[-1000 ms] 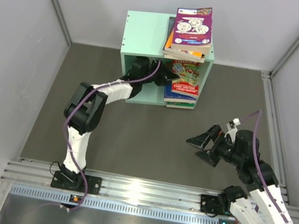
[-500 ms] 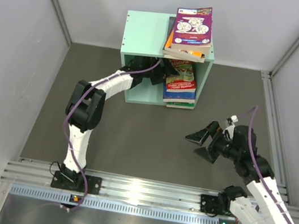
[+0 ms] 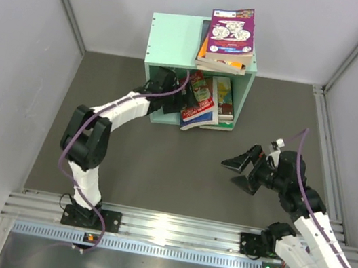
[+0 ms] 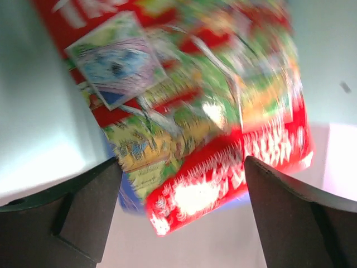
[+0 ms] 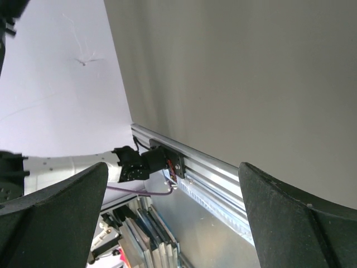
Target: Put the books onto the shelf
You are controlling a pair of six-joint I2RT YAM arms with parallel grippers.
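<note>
Between the matt black plastic fingers (image 4: 78, 212) of the left gripper (image 4: 182, 161), the red-and-green book (image 4: 212, 139) has a glossy paper cover catching glare, the shelf (image 3: 171, 36) beyond them looks like smooth matt painted wood, the table (image 3: 173, 167) below is matt grey-brown, and the rail (image 3: 170, 229) behind is ribbed bare metal.

The shelf (image 3: 171, 36), a mint-green cube, is seen at the upper centre of the top view, its open front turned toward the lower edge of the frame. On its top, at the right, a small stack is laid flat, with a purple-covered book (image 3: 230, 31) uppermost and an orange-edged book (image 3: 213, 61) beneath. Inside the opening, a red-and-green book (image 3: 200, 103) is tilted, its lower end jutting past the front edge, and another book (image 3: 224, 100) is set just to its right. In the left wrist view the red-and-green book (image 4: 212, 128) is shown blurred and slanted.
</note>
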